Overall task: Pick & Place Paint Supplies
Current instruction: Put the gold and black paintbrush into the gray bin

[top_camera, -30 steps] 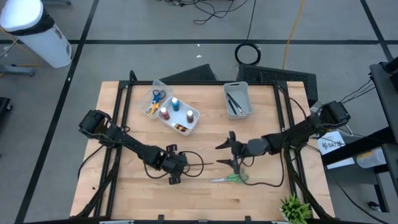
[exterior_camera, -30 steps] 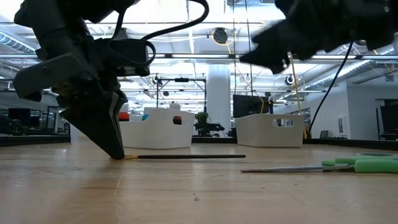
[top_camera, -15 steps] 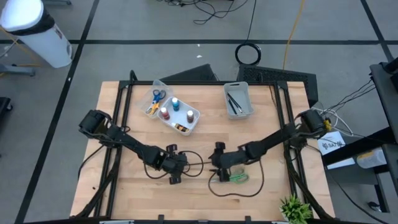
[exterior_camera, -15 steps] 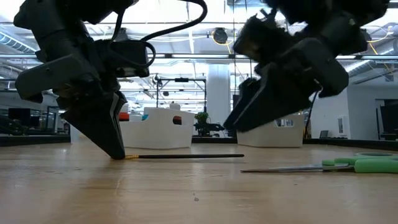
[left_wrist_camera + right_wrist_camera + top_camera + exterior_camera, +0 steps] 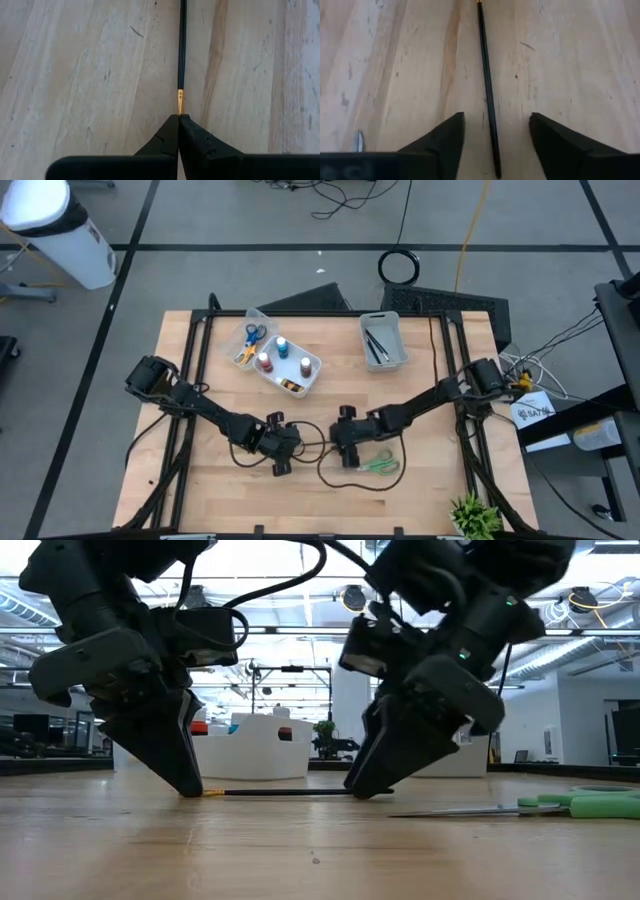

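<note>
A thin dark paintbrush point(image 5: 314, 442) lies flat on the wooden table between my two grippers. My left gripper point(image 5: 178, 118) is shut at its gold-ferruled tip end point(image 5: 212, 791). My right gripper point(image 5: 496, 124) is open and low over the other end, its two fingers standing on either side of the brush's handle point(image 5: 487, 90) without touching it. In the low view the right gripper point(image 5: 366, 790) reaches almost down to the table. Green-handled scissors point(image 5: 378, 466) lie flat on the table to the near right of the brush. My left gripper pinches the brush's very tip, just beyond the gold ferrule point(image 5: 180, 96), between its two fingertips. The fingers slant down from the table's left and lie along the brush. The brush rests flat on the table, its handle point(image 5: 182, 40) pointing away from the fingers.
At the back stand a clear bin with scissors point(image 5: 250, 340), a white bin with paint bottles point(image 5: 290, 366) and a smaller bin with brushes point(image 5: 382, 340). A dark cable point(image 5: 335, 478) loops above the table near the right gripper. A green plant point(image 5: 476, 516) sits at the near right corner.
My right gripper has come down and toward the table's left, tipping from nearly level to slanting downward, until its fingers straddle the brush's handle end. The brush and the scissors lie where they were.
</note>
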Robot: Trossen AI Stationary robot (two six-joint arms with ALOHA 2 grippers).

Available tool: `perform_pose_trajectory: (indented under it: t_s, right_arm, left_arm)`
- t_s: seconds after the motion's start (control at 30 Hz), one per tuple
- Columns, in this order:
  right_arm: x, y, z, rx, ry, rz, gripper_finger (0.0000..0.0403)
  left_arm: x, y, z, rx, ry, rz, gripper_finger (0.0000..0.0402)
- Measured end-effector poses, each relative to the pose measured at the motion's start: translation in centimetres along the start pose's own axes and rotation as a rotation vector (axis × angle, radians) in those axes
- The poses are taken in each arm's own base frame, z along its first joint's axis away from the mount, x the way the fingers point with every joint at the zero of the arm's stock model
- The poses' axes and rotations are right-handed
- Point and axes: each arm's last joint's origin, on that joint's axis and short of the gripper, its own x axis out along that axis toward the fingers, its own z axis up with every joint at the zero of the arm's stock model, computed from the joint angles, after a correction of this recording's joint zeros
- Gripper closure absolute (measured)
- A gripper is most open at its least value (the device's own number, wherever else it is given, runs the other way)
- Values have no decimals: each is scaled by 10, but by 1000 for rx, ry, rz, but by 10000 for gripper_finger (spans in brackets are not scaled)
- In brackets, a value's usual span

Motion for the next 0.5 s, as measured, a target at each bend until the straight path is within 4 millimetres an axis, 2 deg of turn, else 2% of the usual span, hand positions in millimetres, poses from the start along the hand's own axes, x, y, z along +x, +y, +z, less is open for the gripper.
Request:
perform_pose_trajectory:
  t_s: [0.13,0.3,0.5]
  right_arm:
    - [7,-3,-9,-12,73,20,260]
    - [21,-2,-20,-142,130,53,377]
    - [30,-1,-24,-185,131,51,399]
  left_arm:
    - [0,0,0,0,-1,-1,397]
    - [0,0,0,-7,-6,-3,391]
    - [0,-1,2,-13,-27,-7,390]
